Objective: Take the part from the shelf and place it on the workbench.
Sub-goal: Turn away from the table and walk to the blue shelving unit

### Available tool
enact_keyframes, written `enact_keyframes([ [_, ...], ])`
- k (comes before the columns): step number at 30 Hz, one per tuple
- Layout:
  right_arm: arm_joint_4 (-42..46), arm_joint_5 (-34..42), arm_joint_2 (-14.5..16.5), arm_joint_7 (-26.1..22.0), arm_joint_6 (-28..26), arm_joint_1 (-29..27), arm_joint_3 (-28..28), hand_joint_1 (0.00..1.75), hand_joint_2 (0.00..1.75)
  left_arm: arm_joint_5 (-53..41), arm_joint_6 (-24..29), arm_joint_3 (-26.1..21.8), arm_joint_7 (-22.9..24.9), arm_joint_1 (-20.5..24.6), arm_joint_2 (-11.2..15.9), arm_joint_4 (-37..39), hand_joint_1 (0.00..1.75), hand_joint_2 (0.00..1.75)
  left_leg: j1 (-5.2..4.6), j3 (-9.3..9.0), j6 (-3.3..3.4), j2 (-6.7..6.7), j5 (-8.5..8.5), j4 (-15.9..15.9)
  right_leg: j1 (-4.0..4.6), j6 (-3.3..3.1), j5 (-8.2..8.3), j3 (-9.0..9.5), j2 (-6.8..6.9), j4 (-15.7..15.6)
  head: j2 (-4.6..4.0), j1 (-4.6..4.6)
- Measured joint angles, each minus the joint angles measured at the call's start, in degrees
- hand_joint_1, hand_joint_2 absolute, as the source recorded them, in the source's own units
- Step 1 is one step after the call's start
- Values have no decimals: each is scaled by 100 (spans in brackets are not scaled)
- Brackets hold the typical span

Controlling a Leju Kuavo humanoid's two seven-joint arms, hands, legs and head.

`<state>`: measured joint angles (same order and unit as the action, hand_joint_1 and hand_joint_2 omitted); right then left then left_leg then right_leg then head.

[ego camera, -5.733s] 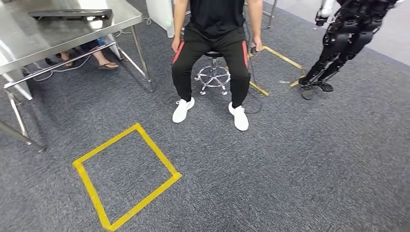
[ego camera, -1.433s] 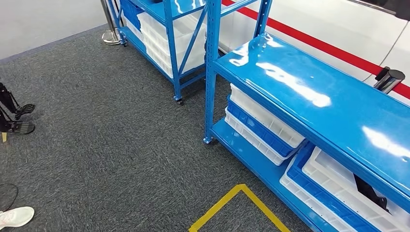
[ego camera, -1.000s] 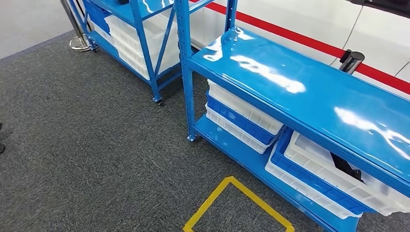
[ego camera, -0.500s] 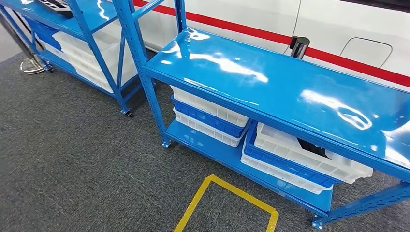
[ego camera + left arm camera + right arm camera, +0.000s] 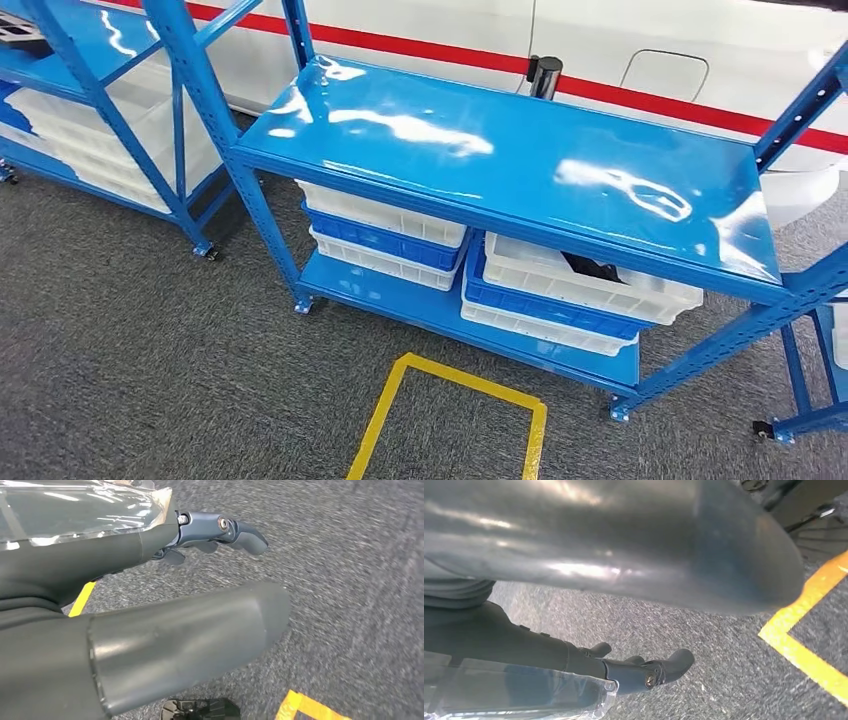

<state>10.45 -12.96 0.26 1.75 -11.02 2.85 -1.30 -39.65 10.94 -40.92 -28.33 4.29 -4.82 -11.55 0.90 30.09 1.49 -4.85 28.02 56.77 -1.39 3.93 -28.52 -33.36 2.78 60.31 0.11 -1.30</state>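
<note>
Nearest, head view: yellow tape square (image 5: 447,420) on the grey carpet (image 5: 130,370), just in front of the shelf unit.

Left hand (image 5: 165,600) hangs over carpet in its wrist view, thumb and darker fingers (image 5: 235,530) spread apart, nothing in them. A strip of yellow tape (image 5: 305,707) lies on the floor below it. View is motion-blurred.

Right hand (image 5: 614,595): same story, fingers (image 5: 664,669) apart, holding nothing, over carpet with a yellow tape line (image 5: 804,635) beside it.

Blue shelf (image 5: 520,165) stands ahead at an angle, glossy top deck bare and reflecting light. Lower deck carries two stacks of bins side by side: the left stack (image 5: 385,235) is white-blue-white, the right stack (image 5: 570,295) white-blue-white as well, sticking out further toward the camera.

Part (image 5: 592,267): dark object lying in the top white bin of the right stack, under the top deck. Mostly hidden by the deck edge, shape unclear.

Second blue rack (image 5: 90,110) to the left, with white bins on its lower level and a dark tray (image 5: 18,28) at its top deck, cut off by the frame edge.

Behind the shelf: black post top (image 5: 545,72), then a white wall panel with a red stripe (image 5: 640,95).
</note>
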Motion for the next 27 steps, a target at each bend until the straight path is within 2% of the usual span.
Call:
enact_keyframes([
  [1, 0, -4, -3, -5, 0, 11, 1, 0, 0, -2, 1, -1, -1, 3, 1, 0, 0, 0, -16, -23, -40, -56, 22, 7, 10, -31, 80, 129, 80, -229, 0, 8],
  [2, 0, -7, -5, -9, 0, 18, 0, 0, 0, -2, 2, -1, -1, 10, 2, 0, 0, 0, -31, -47, -78, -109, 41, 11, 29, -81, 111, 168, 109, -302, 0, 14],
  [3, 0, -8, -7, -11, 0, 16, -1, 0, 0, -2, 3, -2, -1, 24, 2, 1, 0, 0, -31, -73, -113, -163, 57, 11, 47, -137, 124, 152, 52, -292, 0, 21],
  [4, 0, -9, -9, -13, 0, 11, -1, 0, 0, -3, 4, -2, 0, 41, 2, 0, 0, 0, -16, -92, -147, -190, 71, 12, 31, -190, 129, 149, -16, -288, 0, 28],
  [5, 0, -9, -7, -13, 0, 6, -1, 0, 0, -5, 4, -2, 1, 55, 3, -1, 0, 0, 5, -94, -182, -126, 121, 52, 15, -229, 133, 154, -74, -292, 0, 29],
  [7, 0, -8, -5, -9, 0, 6, -1, 0, 0, -16, 4, -2, 1, 63, 4, 0, 0, 0, 40, 50, -230, 170, 393, 414, -17, -320, 152, 176, -189, -303, 0, 42],
  [8, 0, -7, -3, -7, 0, 8, -1, 0, 0, -21, 3, -3, 1, 55, 6, 1, 0, 0, 45, 211, -238, 338, 598, 766, -8, -352, 159, 170, -250, -302, 0, 47],
  [9, 0, -3, -4, -5, 0, 8, -1, 0, 0, -25, 2, -3, 1, 44, 6, 2, 0, 0, 44, 408, -235, 426, 786, 1160, 10, -381, 165, 162, -318, -300, 0, 50],
  [10, 0, -1, -4, -5, 0, 8, -1, 0, 0, -27, 1, -4, 1, 35, 9, 3, 0, 0, 42, 577, -230, 464, 894, 1479, 29, -392, 168, 158, -396, -298, 0, 49],
  [11, 0, 3, -4, -5, 0, 3, -2, 0, 0, -27, -1, -4, 1, 30, 12, 3, 0, 0, 41, 675, -217, 479, 887, 1629, 47, -397, 170, 159, -477, -296, 0, 50],
  [12, 0, 5, -4, -5, 0, -3, -2, 0, 0, -28, -2, -4, 1, 29, 14, 3, 0, 0, 39, 671, -193, 492, 759, 1561, 62, -397, 170, 166, -560, -294, 0, 50],
  [13, 0, 6, -3, -4, 0, -6, -3, 0, 0, -32, -3, -4, 1, 30, 16, 3, 0, 0, 36, 561, -160, 534, 541, 1280, 72, -397, 170, 177, -642, -293, 0, 49],
  [14, 0, 7, -1, -4, 0, -7, -3, 0, 0, -36, -4, -4, 1, 30, 20, 3, 0, 0, 34, 400, -115, 639, 306, 896, 73, -395, 171, 184, -718, -293, 0, 49],
  [15, 0, 7, 5, -4, 0, -2, -3, 0, 0, -43, -7, -5, 0, 29, 28, 3, 0, 0, 34, 245, -71, 776, 140, 539, 89, -389, 173, 183, -790, -288, 0, 46],
  [16, 0, 7, 11, -4, 0, 5, -3, 0, 0, -48, -9, -5, 0, 31, 35, 4, 0, 0, 28, 133, -40, 885, 44, 282, 90, -377, 179, 171, -853, -284, 0, 46],
  [17, 0, 7, 16, -4, 0, 8, -4, 0, 0, -52, -10, -6, -1, 35, 43, 4, 0, 0, 15, 80, -19, 949, 21, 155, 84, -354, 189, 149, -913, -285, 0, 44],
  [19, 0, 23, 16, -4, -3, -5, -7, 0, 0, -57, -15, -7, -1, 54, 44, 3, 0, 0, -15, 54, 6, 869, 18, 89, 79, -277, 221, 94, -1029, -303, 0, 45],
  [20, 0, 38, 17, -3, -6, -17, -10, 0, 0, -62, -21, -7, -2, 65, 39, 2, 0, 0, -16, 31, 25, 801, -12, 36, 81, -244, 219, 67, -995, -287, 0, 44],
  [21, 0, 57, 18, -2, -11, -22, -13, 0, 0, -73, -31, -7, -2, 74, 35, 1, 0, 0, -9, 5, 54, 727, -44, -25, 94, -229, 167, 7, -876, -197, 0, 34],
  [23, 0, 84, 20, 1, -22, -11, -20, 0, 0, -96, -55, -7, -1, 80, 33, 1, 0, 0, 3, -31, 93, 578, -92, -114, 100, -242, -48, -196, -549, 192, 0, 15],
  [24, 0, 90, 19, 2, -26, -3, -22, 0, 0, -104, -64, -7, 0, 78, 36, 1, 0, 0, 1, -33, 105, 536, -95, -123, 102, -253, -144, -288, -457, 364, 0, 6],
  [27, 0, 92, 18, 2, -29, 2, -23, 0, 0, -107, -67, -7, 1, 78, 37, 1, 0, 0, -2, -31, 105, 508, -95, -123, 99, -258, -202, -353, -430, 485, 0, 7],
])
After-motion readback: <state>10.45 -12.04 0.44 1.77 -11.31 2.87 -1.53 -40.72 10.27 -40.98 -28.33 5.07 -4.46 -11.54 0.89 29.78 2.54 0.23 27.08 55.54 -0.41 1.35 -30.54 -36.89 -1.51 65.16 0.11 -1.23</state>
